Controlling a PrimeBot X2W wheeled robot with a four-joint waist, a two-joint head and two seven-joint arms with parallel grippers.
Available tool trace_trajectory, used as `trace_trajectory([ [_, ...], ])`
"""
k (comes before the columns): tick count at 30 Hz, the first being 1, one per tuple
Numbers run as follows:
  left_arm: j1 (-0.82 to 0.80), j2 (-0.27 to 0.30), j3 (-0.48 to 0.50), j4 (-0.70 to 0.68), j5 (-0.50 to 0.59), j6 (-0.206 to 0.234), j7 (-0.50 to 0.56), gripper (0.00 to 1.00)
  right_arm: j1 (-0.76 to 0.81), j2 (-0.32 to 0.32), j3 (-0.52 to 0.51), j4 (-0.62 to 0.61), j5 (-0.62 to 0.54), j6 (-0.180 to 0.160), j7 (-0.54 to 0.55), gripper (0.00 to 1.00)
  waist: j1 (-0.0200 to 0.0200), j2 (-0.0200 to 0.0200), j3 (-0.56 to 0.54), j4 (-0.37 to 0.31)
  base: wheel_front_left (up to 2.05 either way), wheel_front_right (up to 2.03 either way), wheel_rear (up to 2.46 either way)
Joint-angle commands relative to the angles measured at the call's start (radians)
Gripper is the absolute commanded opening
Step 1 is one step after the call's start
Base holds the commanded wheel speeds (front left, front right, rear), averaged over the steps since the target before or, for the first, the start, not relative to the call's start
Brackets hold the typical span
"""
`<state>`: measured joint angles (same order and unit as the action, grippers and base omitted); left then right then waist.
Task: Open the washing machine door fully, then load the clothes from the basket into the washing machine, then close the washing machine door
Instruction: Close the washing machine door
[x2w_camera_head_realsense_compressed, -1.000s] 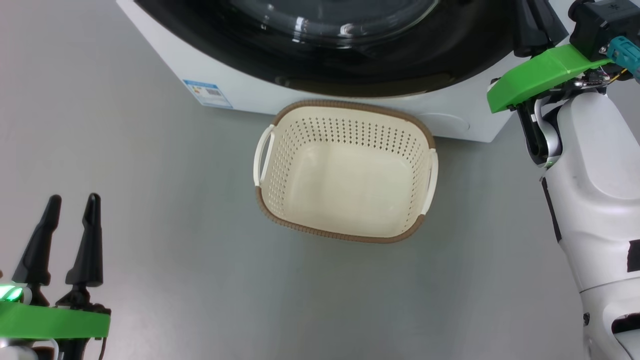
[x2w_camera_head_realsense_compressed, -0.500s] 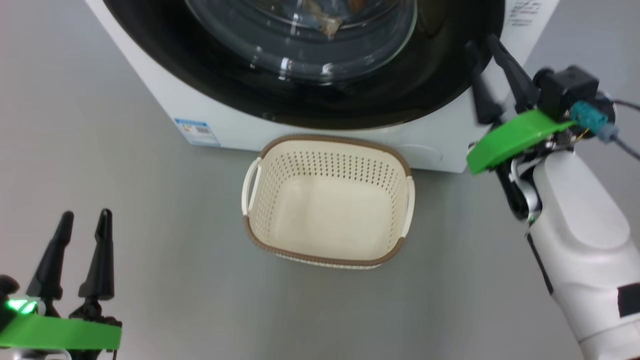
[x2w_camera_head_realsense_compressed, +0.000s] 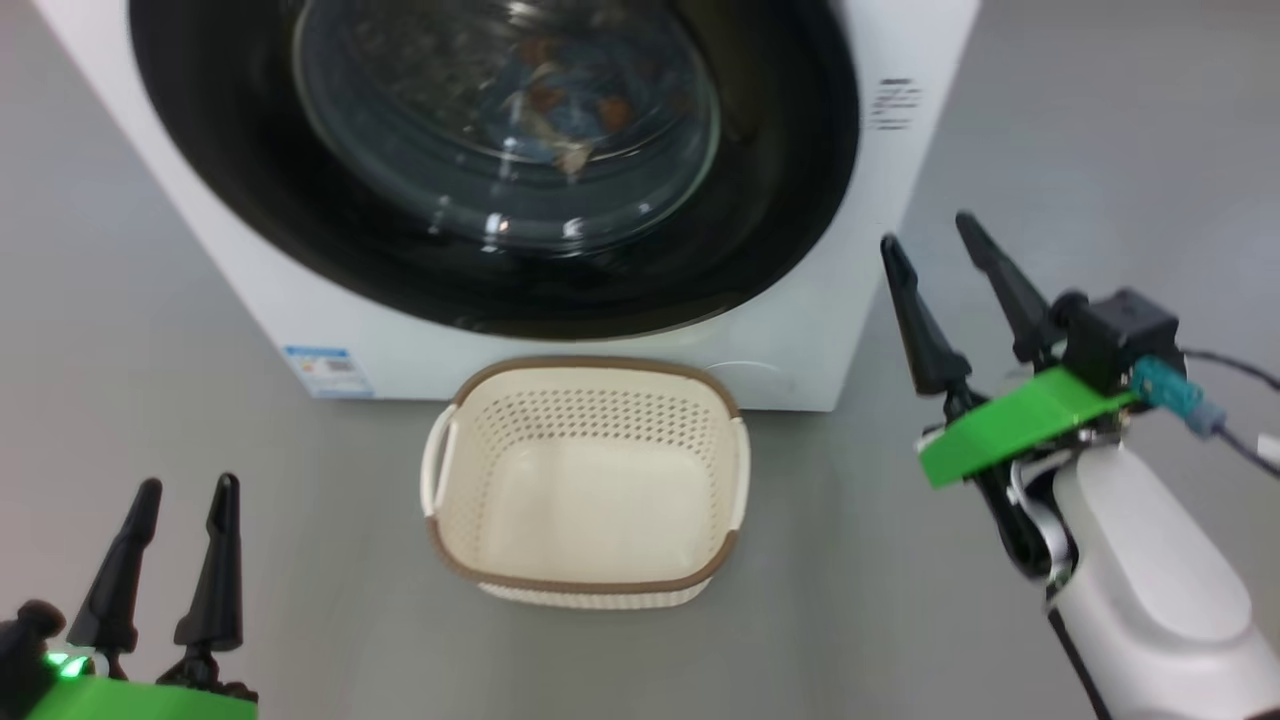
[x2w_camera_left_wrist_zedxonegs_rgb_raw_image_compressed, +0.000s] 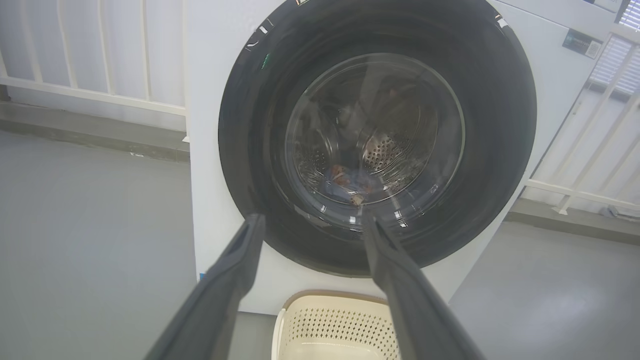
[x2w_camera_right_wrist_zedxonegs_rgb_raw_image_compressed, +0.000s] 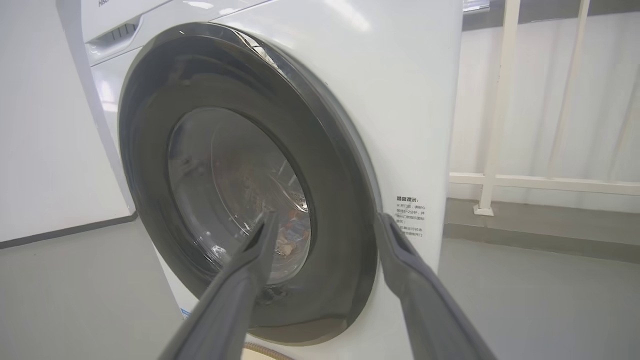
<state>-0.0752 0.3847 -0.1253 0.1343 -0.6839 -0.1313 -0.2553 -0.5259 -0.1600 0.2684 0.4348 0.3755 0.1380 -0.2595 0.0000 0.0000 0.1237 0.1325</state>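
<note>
Jaws on both arms stand apart, holding nothing. The large round washing machine door (x2w_camera_head_realsense_compressed: 500, 275), glossy black rim around clear bulging glass, looks shut against the white boxy washing machine (x2w_camera_head_realsense_compressed: 905, 160). Light blue clothes (x2w_camera_left_wrist_zedxonegs_rgb_raw_image_compressed: 345, 182) with orange-brown print lie inside, seen through the glass. The small cream perforated plastic basket (x2w_camera_head_realsense_compressed: 590, 583) sits empty on the grey floor (x2w_camera_head_realsense_compressed: 150, 350) just before it. All three steps look done.
</note>
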Motion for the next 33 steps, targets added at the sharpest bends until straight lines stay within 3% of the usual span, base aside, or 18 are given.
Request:
trace_trajectory([
  [1, -0.015, 0.020, 0.046, -0.019, 0.012, 0.001, -0.006, 1.00, 0.026, 0.000, 0.020, -0.040, 0.011, -0.007, -0.002, 1.00, 0.0000, 0.0000, -0.054, -0.064, 0.00, 0.00, 0.00],
  [12, 0.017, -0.011, 0.059, -0.031, 0.037, 0.001, -0.006, 1.00, 0.176, -0.019, -0.004, -0.140, 0.034, -0.007, -0.002, 1.00, 0.0000, 0.0000, -0.099, -0.160, 0.00, 0.00, 0.00],
  [15, 0.020, -0.015, 0.063, -0.034, 0.041, 0.001, -0.006, 1.00, 0.196, -0.050, -0.019, -0.149, 0.067, -0.007, -0.002, 1.00, 0.0000, 0.0000, -0.102, -0.177, 0.00, 0.00, 0.00],
  [19, 0.023, -0.017, 0.062, -0.040, 0.038, 0.001, -0.006, 1.00, 0.235, -0.061, -0.035, -0.169, 0.081, -0.007, -0.002, 1.00, 0.0000, 0.0000, -0.105, -0.189, 0.00, 0.00, 0.00],
  [24, 0.027, -0.012, 0.056, -0.044, 0.029, 0.001, -0.006, 1.00, 0.304, -0.012, -0.069, -0.215, 0.026, -0.007, -0.002, 1.00, 0.0000, 0.0000, -0.109, -0.193, 0.00, 0.00, 0.00],
  [33, 0.021, -0.009, 0.050, -0.038, 0.032, 0.001, -0.006, 1.00, 0.332, -0.037, -0.103, -0.220, 0.041, -0.007, -0.002, 1.00, 0.0000, 0.0000, -0.112, -0.183, 0.00, 0.00, 0.00],
])
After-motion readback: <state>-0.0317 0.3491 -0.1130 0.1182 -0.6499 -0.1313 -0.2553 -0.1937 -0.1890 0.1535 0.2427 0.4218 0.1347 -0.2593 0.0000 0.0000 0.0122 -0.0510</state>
